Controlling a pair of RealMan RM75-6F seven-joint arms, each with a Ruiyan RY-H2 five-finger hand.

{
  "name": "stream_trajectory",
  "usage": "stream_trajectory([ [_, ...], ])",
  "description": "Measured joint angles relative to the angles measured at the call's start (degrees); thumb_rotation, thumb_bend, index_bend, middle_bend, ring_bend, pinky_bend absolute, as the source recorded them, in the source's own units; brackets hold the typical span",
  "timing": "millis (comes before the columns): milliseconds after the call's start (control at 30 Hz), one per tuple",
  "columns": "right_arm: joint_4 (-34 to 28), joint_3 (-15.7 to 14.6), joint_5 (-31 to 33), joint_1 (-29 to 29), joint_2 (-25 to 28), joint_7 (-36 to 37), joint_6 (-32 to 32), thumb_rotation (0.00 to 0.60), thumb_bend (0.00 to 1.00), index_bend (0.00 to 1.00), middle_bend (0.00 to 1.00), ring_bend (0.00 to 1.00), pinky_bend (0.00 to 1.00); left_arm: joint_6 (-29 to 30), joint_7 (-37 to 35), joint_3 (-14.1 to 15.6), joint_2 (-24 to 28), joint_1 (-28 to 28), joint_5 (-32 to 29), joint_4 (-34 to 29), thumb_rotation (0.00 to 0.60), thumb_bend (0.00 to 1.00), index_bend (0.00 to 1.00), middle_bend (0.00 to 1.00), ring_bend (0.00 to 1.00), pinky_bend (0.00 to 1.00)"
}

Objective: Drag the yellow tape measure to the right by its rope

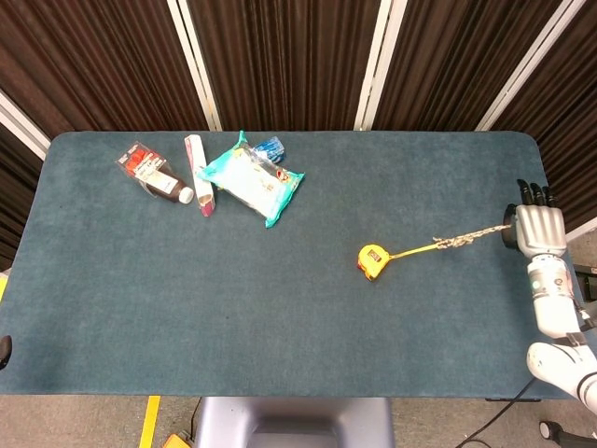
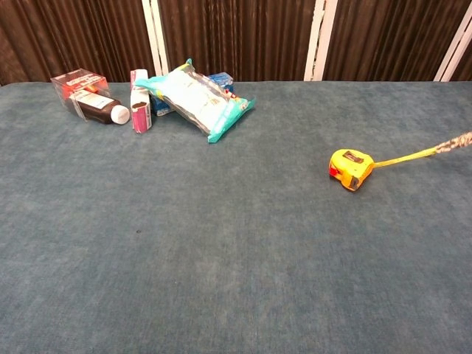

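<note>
No legible text in either view.

- Brown bottle (image 1: 163, 186) in clear packaging with a red card: printing visible on the label, too small to read.
- White tube (image 1: 200, 175) with a pink end: marks along its side, unreadable.
- Teal and white packet (image 1: 250, 178): print and a small round red mark on the front, nothing that can be made out.
- Blue item (image 1: 269, 147) behind the packet: mostly hidden, no lettering seen.
- Yellow tape measure (image 1: 371, 260): a dark patch on top of the case in the chest view, no brand or numbers legible; none readable on its pulled-out strip either.
</note>
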Motion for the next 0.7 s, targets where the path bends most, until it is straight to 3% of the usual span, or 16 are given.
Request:
stream_trajectory([
  [133, -6.2, 0.6, -0.2, 0.7, 2.1, 1.6, -2.3, 0.6, 0.17, 0.16, 0.05, 0.03, 0.0, -0.1, -0.3, -0.1, 0.1, 0.0, 0.0, 0.1, 0.6, 0.41, 0.15, 0.0, 0.0, 0.12],
  [333, -14.6, 2.5, -1.4, 2.6, 3.6, 3.0, -2.4, 0.6, 0.11, 0.01, 0.04, 0.02, 0.0, 0.0, -0.8, -0.1, 0.2, 0.0, 0.0, 0.2, 0.6, 0.41, 0.15, 0.0, 0.0, 0.12],
  [533, -22.4, 4.3, -3.2, 5.8, 2.4, 2.6, -0.7, 0.6, 0.11, 0.02, 0.04, 0.02, 0.0, 0.0, -1.0, -0.1, 0.2, 0.0, 0.1, 0.3, 0.6, 0.41, 0.15, 0.0, 0.0, 0.12],
  [700, -27.1, 3.9, -6.2, 7.2, -2.9, 0.4, 3.5, 0.6, 0.13, 0.13, 0.03, 0.03, 0.0, -0.1, -1.7, -0.3, 0.2, 0.0, -0.3, 0.8, 0.6, 0.41, 0.15, 0.0, 0.0, 0.12],
])
